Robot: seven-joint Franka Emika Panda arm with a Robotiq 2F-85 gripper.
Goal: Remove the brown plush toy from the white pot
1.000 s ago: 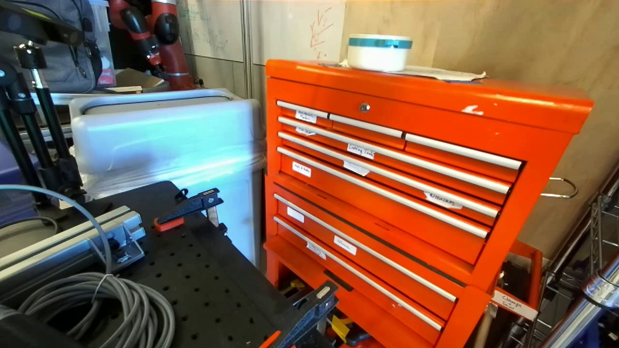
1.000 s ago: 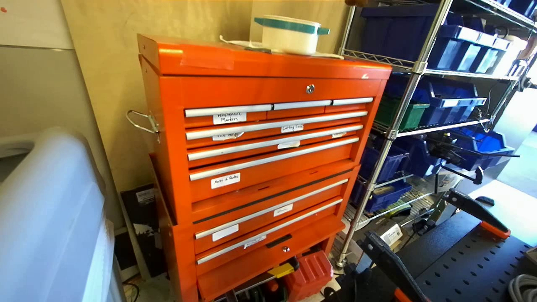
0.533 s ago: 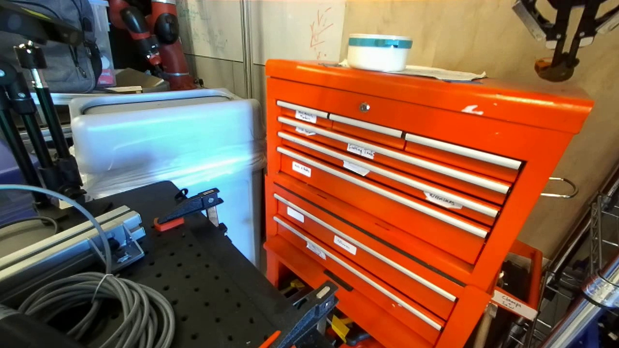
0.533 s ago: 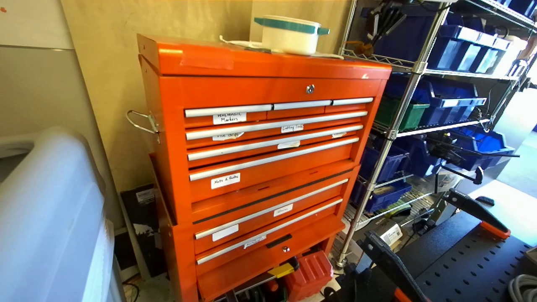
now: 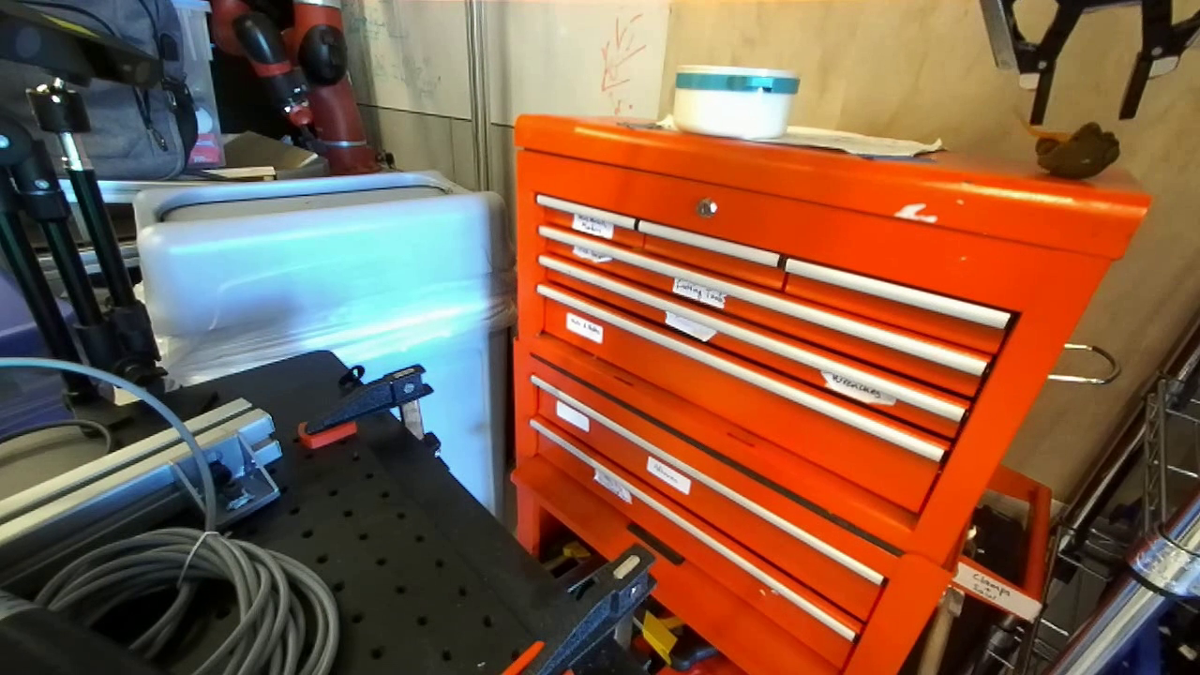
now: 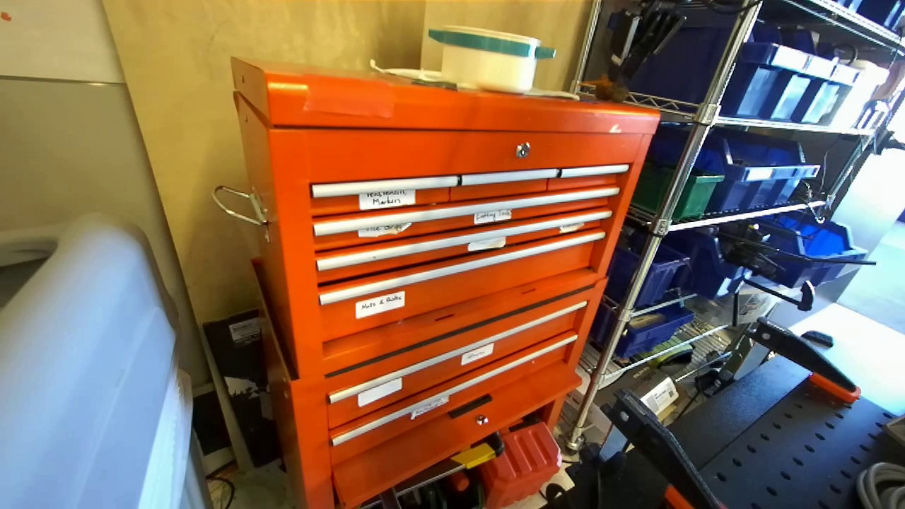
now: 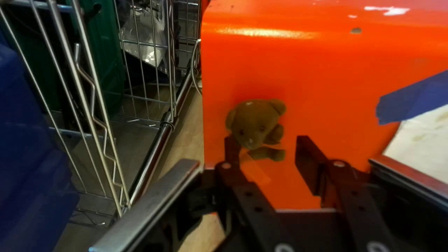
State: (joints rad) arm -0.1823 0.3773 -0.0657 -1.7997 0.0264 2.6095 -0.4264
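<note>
In the wrist view, the pincer (image 7: pixel 267 147) stood wide, its two dark fingers well apart. The brown teddy bear (image 7: pixel 253 124) lay on the orange top of the tool chest (image 7: pixel 336 87), just ahead of the pincer, face toward the camera, nearer the finger at the picture's left; that finger overlapped it, and whether they touched could not be told. Wire shelving (image 7: pixel 160 144) rose to the picture's left of the pincer; to its right lay blue tape (image 7: pixel 414 96) and a pale sheet (image 7: pixel 423 140).

In an exterior view, the pincer (image 5: pixel 1083 114) hung with its fingertips spread above the bear. The white pot (image 5: pixel 733 112), banded in blue-green, stood on the same chest top, well apart from the pincer toward the picture's left. Farther off that way and lower, a grey cable coil (image 5: pixel 305 600) lay on a black perforated tabletop (image 5: pixel 422 534).

In an exterior view, a dark blue bin (image 6: pixel 696 62) stood behind the pincer, whose finger spacing was too dark to read there. The bear was below it. A red case (image 6: pixel 522 463) sat far beneath the pincer.
</note>
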